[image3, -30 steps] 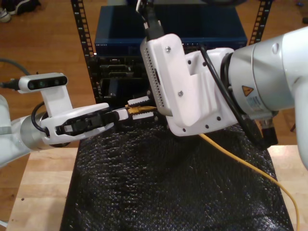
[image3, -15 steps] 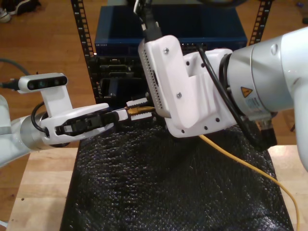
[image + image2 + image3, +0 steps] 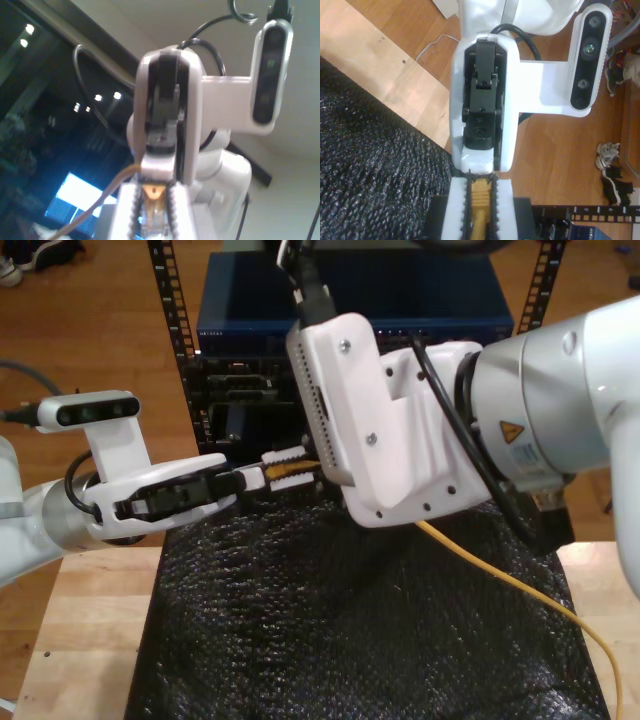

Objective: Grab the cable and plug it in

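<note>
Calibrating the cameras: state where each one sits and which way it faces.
Exterior view: off the arms, above the table, facing the rack; both arms show.
First wrist view: on my first gripper, facing my second gripper against the ceiling.
Second wrist view: on my second gripper, facing my first gripper over the floor.
All three share the cable.

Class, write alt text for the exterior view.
Two white robot arms meet above a black mat, holding the plug end of the yellow cable between toothed fingers before a dark equipment rack.
</note>
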Tool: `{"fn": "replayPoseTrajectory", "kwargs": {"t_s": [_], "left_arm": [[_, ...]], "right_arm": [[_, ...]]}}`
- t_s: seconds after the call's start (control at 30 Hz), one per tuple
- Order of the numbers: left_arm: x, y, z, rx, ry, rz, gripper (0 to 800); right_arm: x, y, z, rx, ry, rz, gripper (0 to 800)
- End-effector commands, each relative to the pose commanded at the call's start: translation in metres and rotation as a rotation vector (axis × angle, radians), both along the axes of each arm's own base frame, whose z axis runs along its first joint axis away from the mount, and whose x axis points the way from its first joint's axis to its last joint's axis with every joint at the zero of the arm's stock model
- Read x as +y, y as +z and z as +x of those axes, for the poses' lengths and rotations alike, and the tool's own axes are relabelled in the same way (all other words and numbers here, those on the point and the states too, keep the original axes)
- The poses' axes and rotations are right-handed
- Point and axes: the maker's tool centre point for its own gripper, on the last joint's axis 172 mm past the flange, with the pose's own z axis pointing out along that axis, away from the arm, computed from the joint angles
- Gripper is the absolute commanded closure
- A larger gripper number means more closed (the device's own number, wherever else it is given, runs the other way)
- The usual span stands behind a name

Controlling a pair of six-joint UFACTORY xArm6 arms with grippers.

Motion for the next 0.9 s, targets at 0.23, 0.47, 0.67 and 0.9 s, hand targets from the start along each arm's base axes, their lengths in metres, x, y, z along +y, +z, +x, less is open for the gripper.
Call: {"fn": "replayPoseTrajectory", "kwargs": {"t_s": [0.23,0.47,0.67,0.9], "left_arm": [[0.002,-0.001,0.002,0.039,-0.020,-0.002,440],[0.003,-0.001,0.002,0.037,-0.018,-0.001,202],[0.006,0.000,0.006,0.027,-0.002,0.011,85],[0.010,0.010,0.013,-0.035,0.032,0.057,31]], "right_arm": [[0.000,0.000,0.000,0.002,-0.002,0.001,798],[0.000,-0.002,0.000,0.007,-0.003,-0.002,798],[0.001,-0.005,0.005,0.049,-0.036,0.007,798],[0.005,0.002,0.023,0.100,-0.097,0.025,798]]}}
